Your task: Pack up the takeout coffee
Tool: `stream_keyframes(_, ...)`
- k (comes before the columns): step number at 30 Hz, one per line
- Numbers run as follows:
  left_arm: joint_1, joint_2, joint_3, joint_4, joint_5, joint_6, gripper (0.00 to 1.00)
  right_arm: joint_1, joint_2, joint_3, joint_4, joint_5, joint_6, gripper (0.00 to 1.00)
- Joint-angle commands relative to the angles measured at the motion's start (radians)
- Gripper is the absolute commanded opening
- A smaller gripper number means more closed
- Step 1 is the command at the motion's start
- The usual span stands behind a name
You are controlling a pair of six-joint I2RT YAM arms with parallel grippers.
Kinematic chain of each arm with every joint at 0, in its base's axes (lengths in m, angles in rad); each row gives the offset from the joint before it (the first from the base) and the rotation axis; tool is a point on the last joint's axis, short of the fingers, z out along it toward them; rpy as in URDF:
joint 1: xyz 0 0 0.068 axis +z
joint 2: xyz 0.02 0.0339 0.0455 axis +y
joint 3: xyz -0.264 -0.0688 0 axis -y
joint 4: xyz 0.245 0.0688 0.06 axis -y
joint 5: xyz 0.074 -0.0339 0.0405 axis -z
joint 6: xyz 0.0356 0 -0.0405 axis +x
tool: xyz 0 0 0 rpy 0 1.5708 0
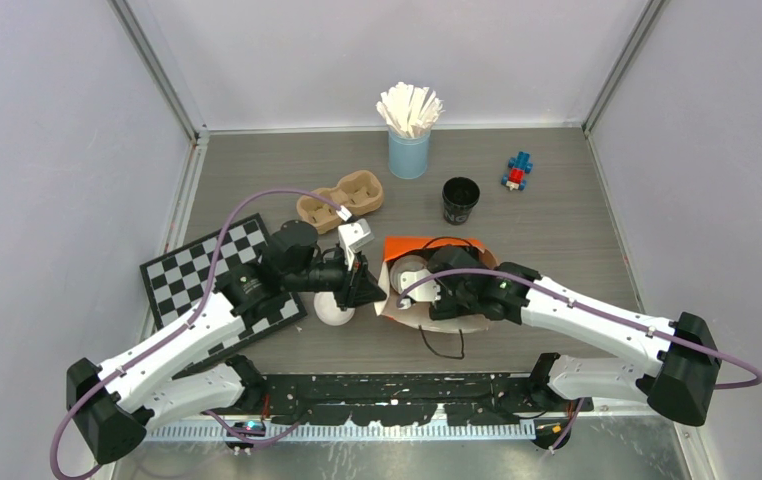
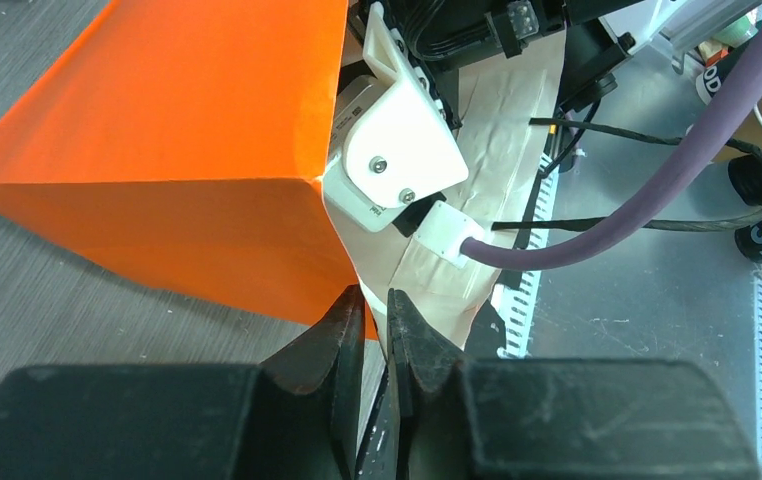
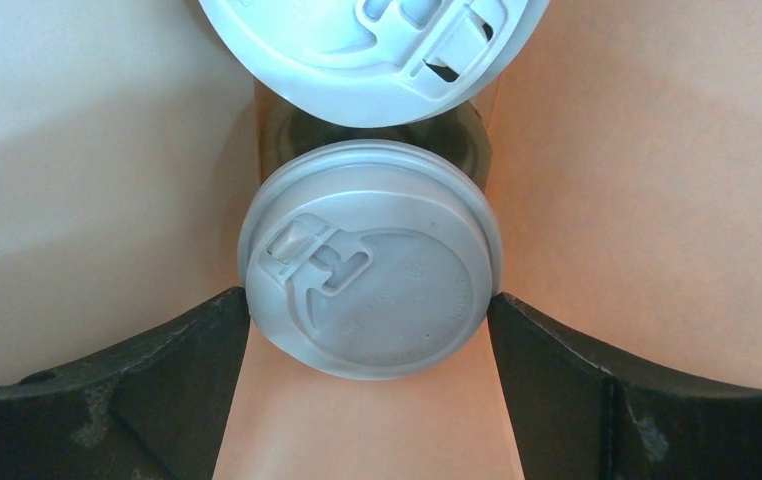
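Grey surface [image 1: 577,230], walled on three sides, open room far right; orange bag [image 1: 412,245] lies near-centre. Left end effector [image 2: 375,300] pinches its edge; right end effector [image 3: 369,305], spread wide inside, flanks lidded cup [image 3: 387,260].

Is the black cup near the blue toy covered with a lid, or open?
Open: the black cup stands upright, showing its dark mouth, with no lid on it.

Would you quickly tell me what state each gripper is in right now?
Left gripper: shut on the orange bag, at its edge.
Right gripper: open, jaws wide either side of a lidded cup inside the bag.
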Motion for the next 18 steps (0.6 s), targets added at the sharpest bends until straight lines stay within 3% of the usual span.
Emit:
stream_keyframes(1, -0.001, -0.004, 0.051, 0.023, 0.006, 0.021, 0.16, -0.004, -0.011, 0.059, -0.017, -0.027, -0.024, 0.93)
stream_keyframes(18, -0.002, 0.011, 0.065, 0.02, -0.003, 0.011, 0.16, -0.004, -0.02, 0.115, -0.087, -0.078, -0.019, 0.94)
